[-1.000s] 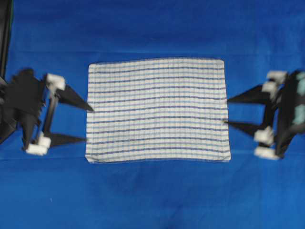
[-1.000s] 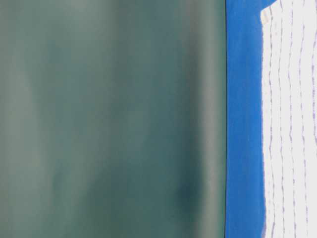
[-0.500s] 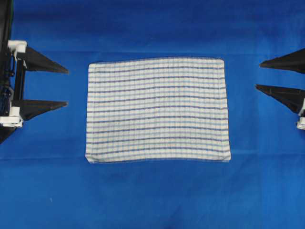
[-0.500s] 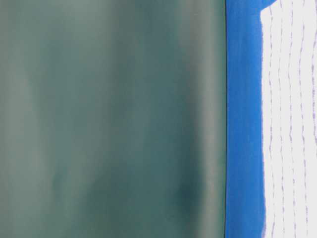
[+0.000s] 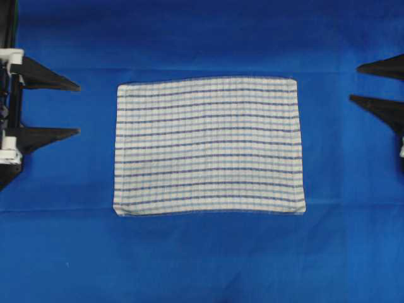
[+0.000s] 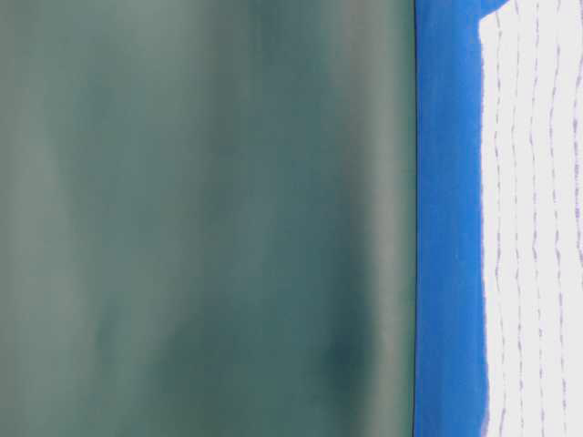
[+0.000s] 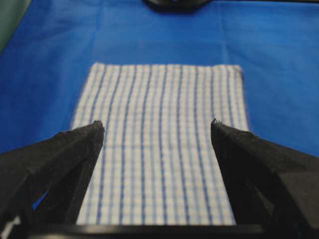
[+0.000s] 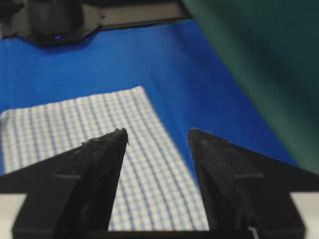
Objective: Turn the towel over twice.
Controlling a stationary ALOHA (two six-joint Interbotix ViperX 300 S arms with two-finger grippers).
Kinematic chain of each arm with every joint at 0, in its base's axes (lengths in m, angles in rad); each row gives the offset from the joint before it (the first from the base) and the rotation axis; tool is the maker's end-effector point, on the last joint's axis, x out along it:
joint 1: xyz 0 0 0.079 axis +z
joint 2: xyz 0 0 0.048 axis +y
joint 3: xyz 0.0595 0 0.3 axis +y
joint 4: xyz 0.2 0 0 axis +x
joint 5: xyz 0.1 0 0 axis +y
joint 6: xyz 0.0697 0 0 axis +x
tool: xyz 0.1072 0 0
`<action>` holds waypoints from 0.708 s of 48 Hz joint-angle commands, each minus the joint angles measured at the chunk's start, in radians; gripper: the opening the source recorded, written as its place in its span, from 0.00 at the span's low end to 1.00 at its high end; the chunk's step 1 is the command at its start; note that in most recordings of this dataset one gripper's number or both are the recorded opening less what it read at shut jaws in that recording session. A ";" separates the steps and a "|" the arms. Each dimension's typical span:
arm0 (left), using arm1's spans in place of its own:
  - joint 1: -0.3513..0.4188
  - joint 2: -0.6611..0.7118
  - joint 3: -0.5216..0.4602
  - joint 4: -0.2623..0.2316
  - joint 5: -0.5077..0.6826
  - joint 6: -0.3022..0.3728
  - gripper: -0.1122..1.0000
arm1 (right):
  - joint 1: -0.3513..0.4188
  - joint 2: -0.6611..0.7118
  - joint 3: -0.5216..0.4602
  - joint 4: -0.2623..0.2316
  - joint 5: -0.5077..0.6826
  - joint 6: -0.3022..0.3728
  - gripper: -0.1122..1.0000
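Observation:
The towel (image 5: 208,146), white with blue stripes and faint checks, lies flat and spread out in the middle of the blue sheet; it also shows in the table-level view (image 6: 537,228), the left wrist view (image 7: 162,144) and the right wrist view (image 8: 75,124). My left gripper (image 5: 79,108) hovers open off the towel's left edge, well apart from it. Off the right edge, my right gripper (image 5: 355,83) is open too, clear of the cloth. In the wrist views, left gripper (image 7: 157,123) and right gripper (image 8: 157,132) hold nothing between their fingers.
A plain blue sheet (image 5: 208,259) covers the whole table. A dark green wall (image 6: 209,218) stands behind the table. The other arm's black base (image 8: 55,20) sits at the far side of the right wrist view.
Both grippers have pulled back outward from the towel's left and right edges, open throughout. The towel has stayed flat in place.

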 commanded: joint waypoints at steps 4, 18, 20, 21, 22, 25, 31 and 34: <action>0.026 -0.091 0.025 0.003 0.054 0.002 0.85 | -0.002 -0.078 0.049 0.000 0.026 -0.002 0.66; 0.034 -0.267 0.129 0.002 0.100 -0.005 0.85 | -0.003 -0.236 0.212 0.000 0.040 0.020 0.65; 0.037 -0.278 0.143 0.002 0.100 -0.006 0.85 | -0.002 -0.250 0.233 0.000 0.040 0.031 0.65; 0.038 -0.282 0.149 0.002 0.100 -0.006 0.85 | -0.002 -0.255 0.242 0.000 0.040 0.035 0.65; 0.041 -0.287 0.155 0.002 0.100 -0.006 0.85 | -0.002 -0.256 0.247 0.000 0.040 0.040 0.65; 0.052 -0.291 0.166 0.002 0.098 -0.011 0.85 | -0.002 -0.259 0.259 0.000 0.040 0.057 0.65; 0.077 -0.290 0.169 0.002 0.098 -0.011 0.85 | -0.002 -0.256 0.262 0.000 0.041 0.066 0.65; 0.083 -0.290 0.169 0.003 0.100 -0.011 0.85 | -0.002 -0.256 0.262 0.000 0.041 0.067 0.65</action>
